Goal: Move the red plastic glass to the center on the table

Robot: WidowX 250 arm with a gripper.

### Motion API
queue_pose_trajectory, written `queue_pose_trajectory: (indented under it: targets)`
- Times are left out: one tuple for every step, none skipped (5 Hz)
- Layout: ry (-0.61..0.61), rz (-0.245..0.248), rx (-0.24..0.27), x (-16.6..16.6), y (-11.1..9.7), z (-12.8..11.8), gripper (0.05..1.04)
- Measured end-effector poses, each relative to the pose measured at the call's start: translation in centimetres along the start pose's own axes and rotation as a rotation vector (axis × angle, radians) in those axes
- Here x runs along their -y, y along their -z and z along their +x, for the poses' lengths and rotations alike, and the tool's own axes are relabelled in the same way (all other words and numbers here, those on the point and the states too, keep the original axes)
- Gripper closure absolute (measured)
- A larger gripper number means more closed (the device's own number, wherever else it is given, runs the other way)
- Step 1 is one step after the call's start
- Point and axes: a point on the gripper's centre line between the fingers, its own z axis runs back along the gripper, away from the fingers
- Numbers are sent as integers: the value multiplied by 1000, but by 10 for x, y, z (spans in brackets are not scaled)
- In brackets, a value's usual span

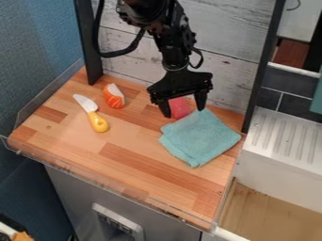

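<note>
The black arm [168, 40] comes in from the top edge of the camera view and drops steeply, leaning a little toward the view's right as it nears the wrist. A thick black cable [113, 53] bows out from it on the view's left, and a smaller loop stands off the other side of the wrist. Below the wrist, the tool [183, 113] hangs pointing down over the rear part of the wooden worktop [135, 153], close to the whitewashed board wall [229, 77]. Its broad crosspiece is slightly tilted, the view's right end higher than the left.

The tool is spread, one finger on either side of the red plastic glass [181, 108]. The finger toward the view's left overlaps the glass's edge from this angle, while a narrow gap shows on the other side; whether either finger touches it, the view does not tell.

The glass is at the back of the worktop, away from the center, just behind the folded teal cloth [202, 137]. Toward the view's left lie an orange-and-white toy food piece [114, 96] and, nearer the front, a toy knife [94, 115] with its yellow handle toward the front and its pale blade angled back.
</note>
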Motion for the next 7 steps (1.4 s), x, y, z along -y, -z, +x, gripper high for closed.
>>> queue_pose_trajectory:
  targets:
    - [-8, 17, -25, -4, 11, -5, 85]
    - [-37, 25, -20, -9, 14, -9, 85]
    - [-68, 32, 17, -11, 15, -3, 85]
    - [-131, 44, 86, -16, 14, 9, 85]
    - [-171, 35, 163, -16, 12, 22, 85]
    - [-206, 34, 147, -14, 28, 25, 85]
    - [-221, 58, 138, -16, 39, 31, 85]
